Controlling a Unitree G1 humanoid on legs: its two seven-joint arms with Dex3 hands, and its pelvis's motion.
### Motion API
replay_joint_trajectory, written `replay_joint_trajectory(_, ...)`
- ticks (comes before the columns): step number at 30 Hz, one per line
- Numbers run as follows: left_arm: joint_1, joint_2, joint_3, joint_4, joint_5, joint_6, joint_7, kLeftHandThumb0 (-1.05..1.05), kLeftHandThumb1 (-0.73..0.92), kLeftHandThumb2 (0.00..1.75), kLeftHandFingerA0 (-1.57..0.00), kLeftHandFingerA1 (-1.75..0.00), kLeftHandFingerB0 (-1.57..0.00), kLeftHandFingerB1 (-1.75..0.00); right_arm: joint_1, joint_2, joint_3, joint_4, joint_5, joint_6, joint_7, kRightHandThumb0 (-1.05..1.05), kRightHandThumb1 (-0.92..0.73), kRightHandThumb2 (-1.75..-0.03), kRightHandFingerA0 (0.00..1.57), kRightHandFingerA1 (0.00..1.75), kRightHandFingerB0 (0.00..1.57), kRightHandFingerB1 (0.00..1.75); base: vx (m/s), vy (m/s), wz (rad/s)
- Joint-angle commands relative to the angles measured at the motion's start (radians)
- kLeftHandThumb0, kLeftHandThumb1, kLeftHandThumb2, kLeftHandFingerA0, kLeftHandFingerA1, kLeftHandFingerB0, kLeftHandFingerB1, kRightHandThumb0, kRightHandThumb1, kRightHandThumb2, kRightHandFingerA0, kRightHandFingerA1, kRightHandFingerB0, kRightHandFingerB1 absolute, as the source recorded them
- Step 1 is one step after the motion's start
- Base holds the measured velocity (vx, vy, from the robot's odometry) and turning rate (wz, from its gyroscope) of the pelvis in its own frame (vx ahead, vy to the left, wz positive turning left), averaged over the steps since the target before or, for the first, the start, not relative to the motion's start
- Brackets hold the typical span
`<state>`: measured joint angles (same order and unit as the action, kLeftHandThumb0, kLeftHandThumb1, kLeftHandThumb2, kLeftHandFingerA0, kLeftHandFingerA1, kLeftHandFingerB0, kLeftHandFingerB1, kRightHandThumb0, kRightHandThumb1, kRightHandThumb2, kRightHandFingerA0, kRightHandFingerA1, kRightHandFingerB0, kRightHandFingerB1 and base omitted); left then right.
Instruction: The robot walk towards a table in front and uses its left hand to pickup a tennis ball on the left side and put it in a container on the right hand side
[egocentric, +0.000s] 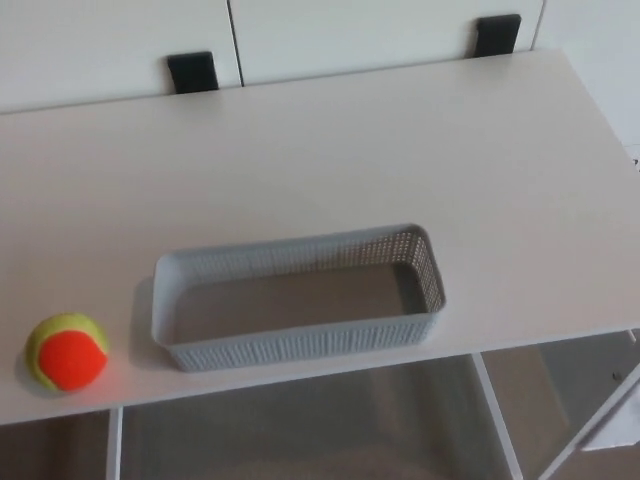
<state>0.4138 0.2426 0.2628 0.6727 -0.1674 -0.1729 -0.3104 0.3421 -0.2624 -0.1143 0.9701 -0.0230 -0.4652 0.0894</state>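
Here's the pale, smooth tabletop (330, 150), and down at 8 o'clock sits the yellow-green and orange tennis ball (67, 351), right by the near edge. From the ball, at 3 o'clock, lies the grey perforated plastic rectangular basket (300, 345), near but not touching, its bare floor showing. Neither robot hand is in view, so wide or closed, I cannot tell.
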Motion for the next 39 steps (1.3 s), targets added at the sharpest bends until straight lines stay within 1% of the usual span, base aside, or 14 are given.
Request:
replay_joint_trajectory(1, 0.002, 0.021, 0.008, 0.003, 0.003, -0.007, -0.001, -0.34, 0.62, 0.58, -0.52, -0.42, -0.36, -0.34, 0.011, -0.003, 0.003, -0.012, -0.007, 0.014, -0.006, -0.68, -0.44, -0.9, 0.63, 0.7, 0.39, 0.55, 0.01, 0.114, -0.07)
replay_joint_trajectory(4, 0.002, 0.02, 0.006, -0.004, 0.004, -0.004, 0.0, -0.34, 0.62, 0.58, -0.52, -0.42, -0.37, -0.34, 0.005, -0.006, 0.006, 0.001, -0.016, 0.007, -0.014, -0.69, -0.45, -0.91, 0.63, 0.7, 0.38, 0.55, 0.01, 0.17, -0.12)
replay_joint_trajectory(5, -0.001, 0.021, 0.006, 0.0, 0.006, -0.007, 0.003, -0.34, 0.62, 0.59, -0.49, -0.41, -0.38, -0.34, 0.003, -0.005, 0.006, 0.004, -0.017, 0.006, -0.016, -0.69, -0.59, -0.58, 0.68, 0.63, 0.47, 0.45, 0.05, 0.211, -0.09)
replay_joint_trajectory(17, -0.022, 0.034, -0.004, 0.007, 0.017, 0.01, 0.014, -0.35, 0.61, 0.59, -0.49, -0.4, -0.38, -0.34, -0.014, 0.007, -0.007, 0.023, 0.005, -0.002, -0.003, -0.68, -0.58, -0.57, 0.68, 0.63, 0.49, 0.46, 0.02, 0.051, 0.05)
replay_joint_trajectory(23, 0.01, 0.075, -0.045, -0.052, 0.05, 0.023, -0.015, -0.41, 0.62, 0.6, -0.49, -0.42, -0.33, -0.33, -0.009, 0.011, 0.011, 0.015, -0.022, -0.001, -0.026, -0.69, -0.6, -0.58, 0.67, 0.65, 0.48, 0.46, -0.01, -0.051, 0.03)
replay_joint_trajectory(27, 0.098, 0.089, -0.051, -0.208, 0.021, 0.061, -0.056, -0.45, 0.6, 0.59, -0.46, -0.4, -0.3, -0.32, -0.025, 0.004, 0.021, 0.033, -0.034, 0.005, -0.04, -0.71, -0.6, -0.58, 0.66, 0.68, 0.46, 0.46, 0.0, 0.0, 0.0)
replay_joint_trajectory(30, 0.277, 0.099, 0.016, -0.447, -0.085, 0.137, -0.111, -0.42, 0.56, 0.58, -0.53, -0.4, -0.31, -0.32, -0.034, 0.003, 0.01, 0.03, -0.015, 0.004, -0.026, -0.69, -0.59, -0.58, 0.67, 0.64, 0.49, 0.45, 0.0, 0.0, 0.0)
replay_joint_trajectory(33, 0.361, 0.1, 0.052, -0.536, -0.142, 0.16, -0.156, -0.4, 0.54, 0.56, -0.52, -0.4, -0.31, -0.32, -0.028, 0.0, 0.004, 0.015, -0.006, 0.012, -0.017, -0.67, -0.59, -0.58, 0.67, 0.64, 0.49, 0.44, 0.0, 0.0, 0.0)
replay_joint_trajectory(34, 0.491, 0.148, 0.104, -0.628, -0.24, 0.149, -0.305, -0.41, 0.48, 0.55, -0.45, -0.38, -0.28, -0.3, -0.009, -0.006, 0.006, 0.003, -0.006, 0.004, -0.007, -0.67, -0.6, -0.58, 0.69, 0.65, 0.48, 0.46, 0.0, 0.0, 0.0)
replay_joint_trajectory(35, 0.508, 0.153, 0.111, -0.644, -0.251, 0.152, -0.322, -0.41, 0.48, 0.55, -0.45, -0.38, -0.28, -0.3, -0.007, -0.006, 0.006, 0.001, -0.006, 0.004, -0.005, -0.67, -0.6, -0.58, 0.69, 0.65, 0.48, 0.46, 0.0, 0.0, 0.0)
replay_joint_trajectory(36, 0.568, 0.225, 0.164, -0.671, -0.344, 0.097, -0.529, -0.38, 0.47, 0.55, -0.46, -0.38, -0.24, -0.3, -0.016, -0.008, 0.004, 0.013, -0.003, -0.002, 0.0, -0.69, -0.59, -0.58, 0.69, 0.68, 0.48, 0.47, 0.0, 0.0, 0.0)
replay_joint_trajectory(37, 0.612, 0.284, 0.237, -0.729, -0.46, 0.073, -0.725, -0.52, 0.44, 0.67, -0.35, -0.42, -0.16, -0.35, -0.029, -0.009, 0.002, 0.024, -0.001, -0.001, -0.001, -0.7, -0.59, -0.58, 0.69, 0.68, 0.48, 0.47, 0.0, 0.0, 0.0)
replay_joint_trajectory(38, 0.634, 0.319, 0.299, -0.783, -0.555, 0.07, -0.859, -0.52, 0.44, 0.67, -0.35, -0.42, -0.16, -0.35, -0.04, -0.009, 0.002, 0.032, -0.002, 0.003, -0.005, -0.7, -0.59, -0.58, 0.69, 0.68, 0.48, 0.47, 0.0, 0.0, 0.0)
replay_joint_trajectory(39, 0.649, 0.329, 0.344, -0.83, -0.622, 0.095, -0.91, -0.47, 0.43, 0.65, -0.37, -0.41, -0.18, -0.35, -0.047, -0.008, 0.001, 0.042, -0.002, 0.009, -0.008, -0.69, -0.59, -0.58, 0.69, 0.65, 0.49, 0.45, 0.0, 0.0, 0.0)
